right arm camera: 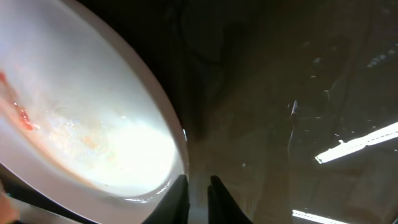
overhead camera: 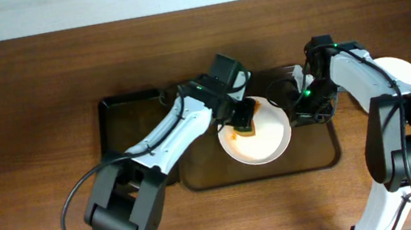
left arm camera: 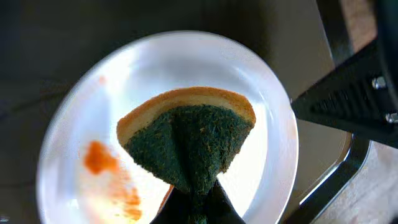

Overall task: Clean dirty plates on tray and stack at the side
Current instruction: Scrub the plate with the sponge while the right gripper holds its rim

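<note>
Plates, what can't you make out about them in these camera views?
Side plate: overhead, the right arm covers most of it; stack count unclear.
Tray plate: left wrist, the sponge hides whatever lies beneath it.
Right gripper: right wrist, bottom edge cuts it off; grip on rim unclear.

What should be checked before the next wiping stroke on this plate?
1. Sponge gripped in the left gripper: ok.
2. Sponge over the plate: ok.
3. Sauce smear wiped off: not ok, orange shows to the left of the sponge.
4. Right gripper steadying the plate's rim: cannot tell; its fingers are nearly closed right at the rim.
5. Plate on the brown tray: ok.
</note>
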`<state>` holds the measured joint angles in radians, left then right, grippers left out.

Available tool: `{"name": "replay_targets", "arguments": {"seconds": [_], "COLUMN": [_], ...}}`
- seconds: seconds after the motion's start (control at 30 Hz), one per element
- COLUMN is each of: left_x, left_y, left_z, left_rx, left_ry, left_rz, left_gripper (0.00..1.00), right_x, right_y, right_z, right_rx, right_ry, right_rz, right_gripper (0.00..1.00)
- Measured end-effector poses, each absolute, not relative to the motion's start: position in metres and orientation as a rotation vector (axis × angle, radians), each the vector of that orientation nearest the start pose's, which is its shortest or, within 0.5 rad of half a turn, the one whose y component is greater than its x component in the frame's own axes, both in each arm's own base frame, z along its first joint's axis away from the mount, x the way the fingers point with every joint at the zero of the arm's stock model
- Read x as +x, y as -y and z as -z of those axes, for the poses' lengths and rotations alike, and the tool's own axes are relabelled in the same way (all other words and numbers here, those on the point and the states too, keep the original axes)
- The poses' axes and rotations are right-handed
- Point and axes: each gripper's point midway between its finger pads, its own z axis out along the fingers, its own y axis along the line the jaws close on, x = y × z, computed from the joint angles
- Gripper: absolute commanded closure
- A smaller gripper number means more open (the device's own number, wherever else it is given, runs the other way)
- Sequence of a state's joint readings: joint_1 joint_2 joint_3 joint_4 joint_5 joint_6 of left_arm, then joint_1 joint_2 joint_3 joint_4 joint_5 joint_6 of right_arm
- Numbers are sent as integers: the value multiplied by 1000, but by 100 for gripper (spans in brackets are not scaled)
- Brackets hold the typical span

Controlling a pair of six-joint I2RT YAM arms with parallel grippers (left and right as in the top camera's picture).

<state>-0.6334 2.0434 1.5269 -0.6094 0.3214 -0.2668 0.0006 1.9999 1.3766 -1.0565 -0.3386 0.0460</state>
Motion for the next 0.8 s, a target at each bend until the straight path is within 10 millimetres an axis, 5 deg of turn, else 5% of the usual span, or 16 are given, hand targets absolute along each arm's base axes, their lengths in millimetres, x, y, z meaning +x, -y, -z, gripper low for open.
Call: {"name": "replay_targets", "arguments": {"seconds": [0.13,0.23,0.27,0.37,0.63,0.8], "left_x": [353,355,356,355,338,329], "left_y": [332,330,329,327,316,326], "left_z": [-62,-61,-61,-60,-52,-50], "left_rx": [623,617,615,613,605,649], "left_ry": [-2752,-2751,-2752,-2759,-2856,-2852], "left_rz": [673,651,648,641,603,571], "left_gripper": [100,100,100,100,100,100], "right_x": [343,342,341,336,329,330], "right_y": [-58,-58,-58,-58,-74,-76], "right_z": [-24,-23,-21,-11,-5,-5], "right_rx": [94,94,95,92,30,21], "right_ry": [-3189,-3191,-3192,-3194,-3201,-3199], "right_rz": [-549,-549,-549,-551,-572,-572], "right_gripper": [68,68,70,96,96,96]}}
